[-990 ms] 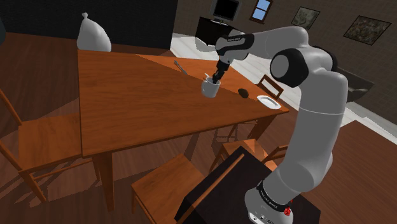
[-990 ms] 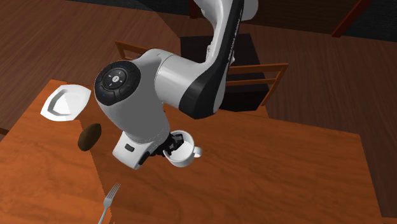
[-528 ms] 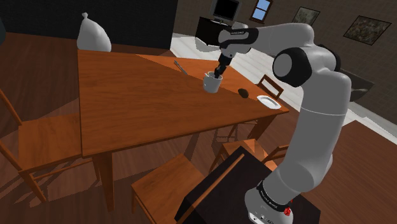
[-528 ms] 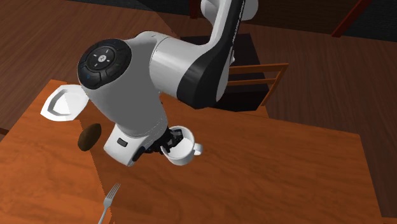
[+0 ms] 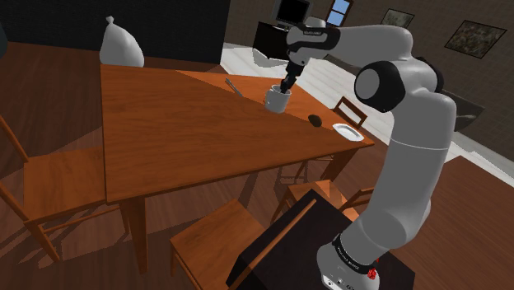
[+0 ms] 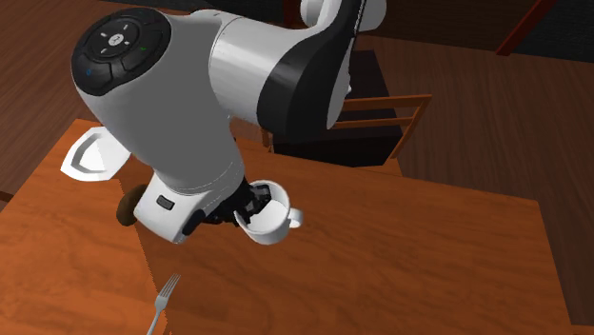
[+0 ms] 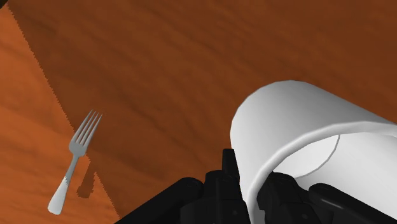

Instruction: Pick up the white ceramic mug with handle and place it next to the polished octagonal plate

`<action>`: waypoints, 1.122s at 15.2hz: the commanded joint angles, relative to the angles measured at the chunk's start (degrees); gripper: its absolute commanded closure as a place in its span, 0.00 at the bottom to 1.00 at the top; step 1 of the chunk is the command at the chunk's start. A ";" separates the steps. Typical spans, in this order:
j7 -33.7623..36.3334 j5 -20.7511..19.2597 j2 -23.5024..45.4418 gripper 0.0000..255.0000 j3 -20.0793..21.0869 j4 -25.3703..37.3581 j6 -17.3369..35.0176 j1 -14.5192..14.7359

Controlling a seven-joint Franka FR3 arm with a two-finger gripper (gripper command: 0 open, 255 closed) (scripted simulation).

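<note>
The white mug (image 5: 278, 99) hangs a little above the brown table (image 5: 181, 123), tilted, with its handle (image 6: 295, 221) pointing away from the arm. My black gripper (image 5: 285, 86) reaches down into it and is shut on its rim. In the wrist view one finger (image 7: 230, 168) sits outside the mug (image 7: 299, 133) wall and the other inside. The white angular plate (image 5: 349, 132) lies at the table's corner, toward the shoulder view's right of the mug. In the second exterior view the plate (image 6: 90, 152) is partly hidden behind my arm, to the left of the gripper (image 6: 249, 207).
A small dark lump (image 5: 314, 120) lies on the table between mug and plate. A silver fork (image 7: 75, 160) rests on the wood beyond the mug. A grey sack (image 5: 121, 45) stands at the table's far corner. Wooden chairs (image 5: 222, 239) ring the table.
The arm has raised the mug off the table, carrying it up and slightly toward the shoulder view's right. The grip has stayed shut.
</note>
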 commanded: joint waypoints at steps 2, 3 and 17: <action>0.23 -0.22 -0.45 1.00 -0.11 1.78 -2.18 -0.08; 0.30 -0.25 -0.45 1.00 -0.13 2.57 -2.95 -0.15; -10.73 -0.85 -6.23 1.00 -4.03 -3.00 -3.88 -6.91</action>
